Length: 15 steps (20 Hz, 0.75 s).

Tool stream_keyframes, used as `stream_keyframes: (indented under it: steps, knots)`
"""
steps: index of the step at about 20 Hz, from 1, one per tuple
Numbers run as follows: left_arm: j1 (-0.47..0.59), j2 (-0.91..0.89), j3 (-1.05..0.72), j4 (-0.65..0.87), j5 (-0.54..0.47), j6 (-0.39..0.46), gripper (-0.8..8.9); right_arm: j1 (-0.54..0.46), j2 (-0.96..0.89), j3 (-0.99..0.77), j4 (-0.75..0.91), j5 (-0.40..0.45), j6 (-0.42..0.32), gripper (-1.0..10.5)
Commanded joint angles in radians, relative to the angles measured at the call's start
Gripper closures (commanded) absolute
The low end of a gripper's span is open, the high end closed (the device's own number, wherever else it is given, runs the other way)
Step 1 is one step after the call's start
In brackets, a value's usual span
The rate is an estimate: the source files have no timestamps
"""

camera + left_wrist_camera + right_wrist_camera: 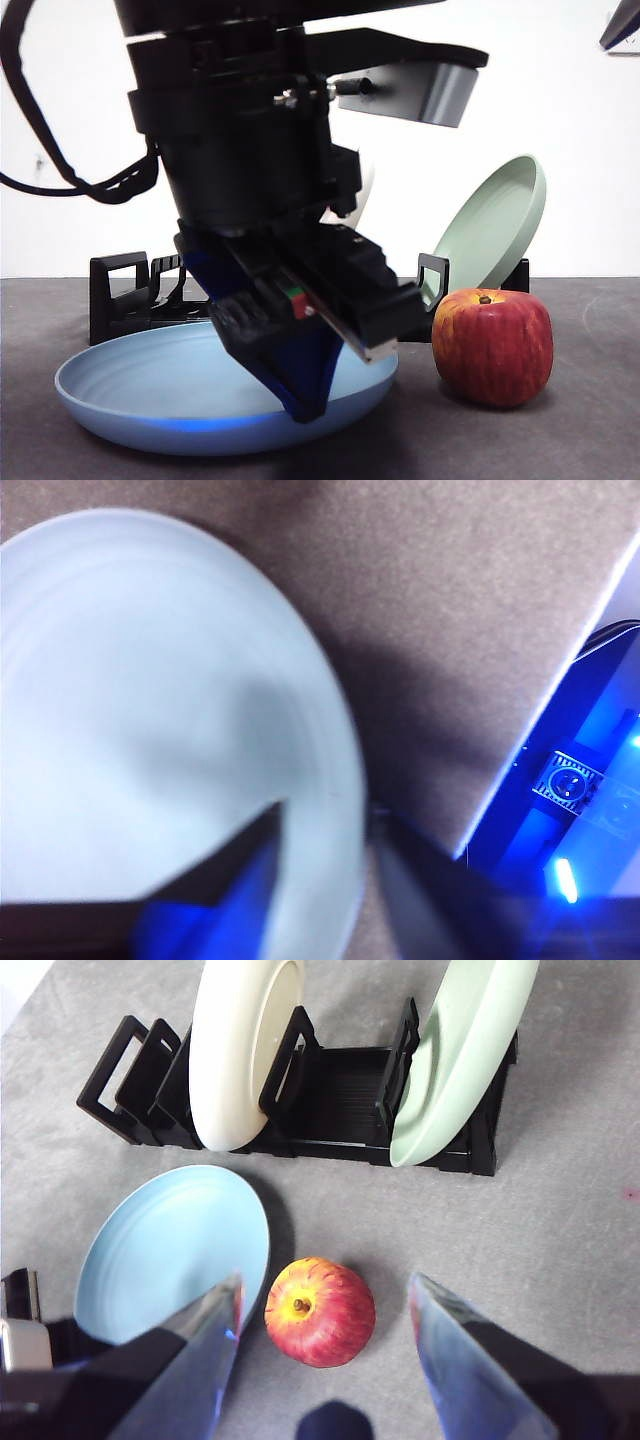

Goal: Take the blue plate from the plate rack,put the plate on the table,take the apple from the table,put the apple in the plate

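Note:
The blue plate [140, 385] lies on the table [590, 420] in front of the plate rack [120, 290]. My left gripper [305, 390] reaches down to its near right rim. In the left wrist view the jaws of the left gripper [330, 815] straddle the rim of the blue plate [150, 710], opening. The apple [492, 345] stands upright on the table just right of the plate. My right gripper [325, 1280] hangs open high above the apple [320, 1310], beside the blue plate [170, 1250]; it shows as a dark tip [620, 25] in the front view.
The rack [340, 1090] holds a cream-white plate [240, 1050] and a sage-green plate [460, 1060], both on edge. The green plate [495, 225] leans behind the apple. The left arm hides most of the rack in the front view.

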Motion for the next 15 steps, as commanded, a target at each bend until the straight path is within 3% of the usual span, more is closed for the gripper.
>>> stream_keyframes:
  steps: [1, 4, 6, 8, 15]
  knots:
    - [0.006, -0.005, 0.02, -0.011, -0.005, 0.003, 3.42, -0.002, 0.0, 0.005, 0.002, -0.002, -0.008, 6.6]
    - [0.007, -0.067, 0.092, -0.065, -0.056, 0.003, 3.42, 0.012, 0.008, 0.005, 0.002, -0.003, -0.011, 6.4]
    - [0.011, -0.135, 0.157, -0.101, -0.117, 0.005, 3.42, 0.042, 0.027, 0.005, 0.002, 0.0, -0.024, 4.6]
    - [0.024, -0.219, 0.224, -0.122, -0.143, 0.014, 3.42, 0.092, 0.061, 0.005, 0.003, 0.007, -0.024, 4.0]
    - [0.169, -0.567, 0.364, -0.141, -0.143, 0.06, 3.43, 0.342, 0.253, 0.045, 0.002, 0.274, -0.023, 4.0]
